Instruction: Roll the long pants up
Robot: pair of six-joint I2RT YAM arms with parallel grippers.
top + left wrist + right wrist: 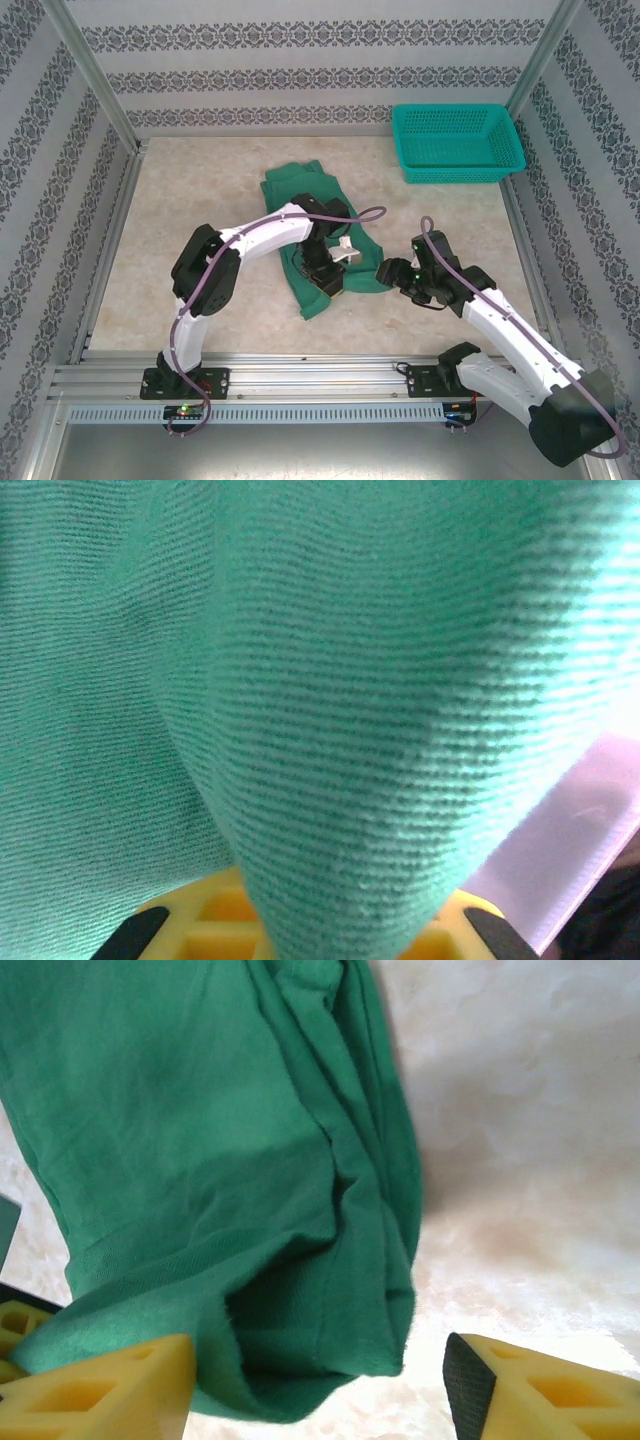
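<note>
The long pants (318, 205) lie bunched in the middle of the table, dark green cloth with a folded part toward the front. My left gripper (335, 268) is down on that front part. In the left wrist view a raised fold of the pants (330, 730) runs down between the yellow fingers (215, 920), and the gripper (320, 942) looks shut on it. My right gripper (384, 272) sits at the cloth's right edge. It is open, and a hem corner of the pants (300, 1290) lies between its fingers (110, 1380), nearer the left one, with a gap to the right one.
A teal mesh basket (458, 145) stands at the back right of the table. Metal frame posts and patterned walls close in the marbled tabletop (180, 180). Bare surface lies to the left of the pants and to the right in front of the basket.
</note>
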